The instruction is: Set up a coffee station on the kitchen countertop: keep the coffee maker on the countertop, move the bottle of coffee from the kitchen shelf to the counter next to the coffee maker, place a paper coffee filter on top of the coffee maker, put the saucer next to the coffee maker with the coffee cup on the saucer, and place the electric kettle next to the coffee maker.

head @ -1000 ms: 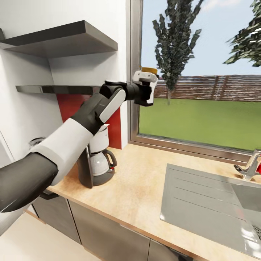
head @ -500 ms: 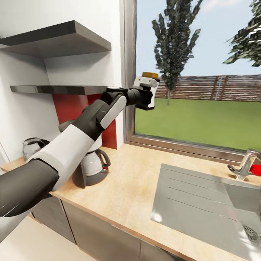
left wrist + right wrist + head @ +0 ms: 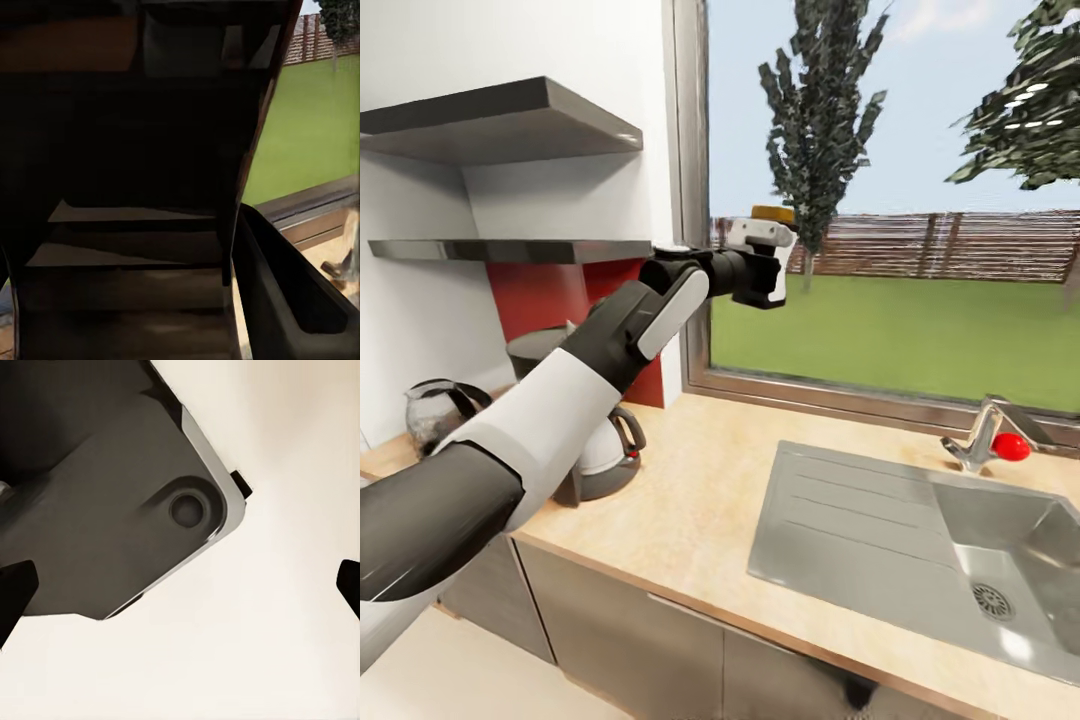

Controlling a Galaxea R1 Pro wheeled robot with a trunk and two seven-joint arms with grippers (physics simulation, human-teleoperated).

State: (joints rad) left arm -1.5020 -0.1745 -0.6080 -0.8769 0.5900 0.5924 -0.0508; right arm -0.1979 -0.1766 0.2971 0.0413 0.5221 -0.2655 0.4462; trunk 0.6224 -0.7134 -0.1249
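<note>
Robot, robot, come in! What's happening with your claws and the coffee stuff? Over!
Left claw raised by the window, shut on coffee bottle. Right claw open. Coffee maker on countertop; arm crosses in front of it.

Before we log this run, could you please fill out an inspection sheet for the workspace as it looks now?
Surface: wooden countertop, bare between the coffee maker and the sink.
Job's things: coffee maker stands on the countertop, partly behind the left arm; electric kettle farther along beyond it; bottle of coffee, its yellow cap showing above the gripper, held up in front of the window.
Clutter: red object beside the tap.
Grippers: left gripper closed on the bottle; right gripper's fingertips spread apart, holding nothing.
Cables: nothing seen.
Surroundings: two wall shelves, window onto lawn, trees, fence.
</note>
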